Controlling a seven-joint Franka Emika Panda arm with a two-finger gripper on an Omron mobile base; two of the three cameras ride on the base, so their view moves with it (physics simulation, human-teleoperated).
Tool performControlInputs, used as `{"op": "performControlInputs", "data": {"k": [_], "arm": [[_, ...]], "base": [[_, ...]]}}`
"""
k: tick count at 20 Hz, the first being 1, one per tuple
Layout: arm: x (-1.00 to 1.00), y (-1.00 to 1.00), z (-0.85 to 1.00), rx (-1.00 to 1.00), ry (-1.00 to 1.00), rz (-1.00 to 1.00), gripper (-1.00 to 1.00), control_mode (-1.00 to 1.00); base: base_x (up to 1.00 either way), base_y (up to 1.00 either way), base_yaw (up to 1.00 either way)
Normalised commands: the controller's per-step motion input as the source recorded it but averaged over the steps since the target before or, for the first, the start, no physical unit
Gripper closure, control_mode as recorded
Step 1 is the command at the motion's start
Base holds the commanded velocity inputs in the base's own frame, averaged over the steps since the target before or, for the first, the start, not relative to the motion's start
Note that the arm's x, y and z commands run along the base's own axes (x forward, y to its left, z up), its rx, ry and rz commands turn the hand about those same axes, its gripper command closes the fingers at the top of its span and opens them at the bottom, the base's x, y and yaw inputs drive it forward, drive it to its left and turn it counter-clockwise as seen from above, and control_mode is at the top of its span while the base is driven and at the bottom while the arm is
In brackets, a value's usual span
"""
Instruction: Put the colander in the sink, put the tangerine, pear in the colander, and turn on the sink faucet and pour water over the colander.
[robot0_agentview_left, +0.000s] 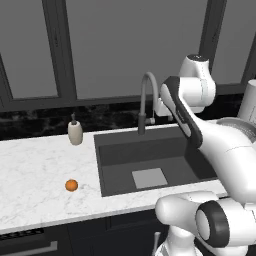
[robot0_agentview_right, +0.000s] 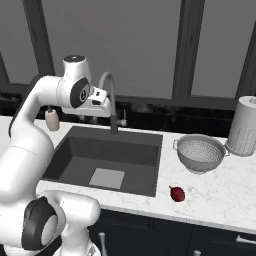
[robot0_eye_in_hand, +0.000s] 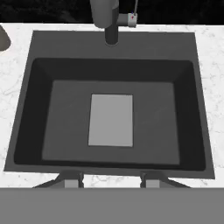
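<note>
The dark grey sink (robot0_agentview_left: 140, 150) (robot0_agentview_right: 115, 150) (robot0_eye_in_hand: 65, 118) holds nothing, and its pale square patch lies on the floor. My gripper (robot0_eye_in_hand: 111, 178) hangs above the basin, open, with nothing between the fingertips (robot0_eye_in_hand: 71, 178). In the right base view my hand sits just left of the sink faucet (robot0_agentview_right: 111, 95) (robot0_agentview_left: 146, 97) (robot0_eye_in_hand: 107, 19); no water shows at its spout. The colander (robot0_agentview_right: 201, 152) rests upright on the counter right of the sink. The dark red pear (robot0_agentview_right: 177, 194) lies in front of it near the counter edge. The orange tangerine (robot0_agentview_left: 71, 185) lies on the counter left of the sink.
A beige soap dispenser (robot0_agentview_left: 75, 132) (robot0_agentview_right: 52, 120) stands at the sink's back left corner. A tall white perforated cylinder (robot0_agentview_right: 245, 127) stands behind the colander at the far right. Dark window frames and a black backsplash run behind the marble counter (robot0_agentview_left: 35, 170).
</note>
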Motion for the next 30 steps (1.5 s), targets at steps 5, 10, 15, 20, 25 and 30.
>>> {"op": "performControlInputs", "data": {"k": [5, 10, 15, 20, 25, 30], "arm": [[-0.59, 0.0, 0.0, 0.0, -0.05, 0.0, -1.0, -1.0], [-0.95, 0.0, 0.0, 0.0, -0.12, 0.0, -1.0, -1.0], [-0.62, -0.06, -0.08, 0.0, 0.0, 0.0, -1.0, -1.0], [-0.14, -0.34, 0.0, 0.0, 0.04, 0.0, -1.0, -1.0], [0.01, -0.65, -0.13, 0.0, 0.15, 0.03, -1.0, -1.0], [0.05, -0.62, -0.09, -0.03, 0.09, 0.18, -1.0, -1.0]], "base": [[0.0, 0.0, 0.0], [0.0, 0.0, 0.0], [0.0, 0.0, 0.0], [0.0, 0.0, 0.0], [0.0, 0.0, 0.0], [0.0, 0.0, 0.0]]}}
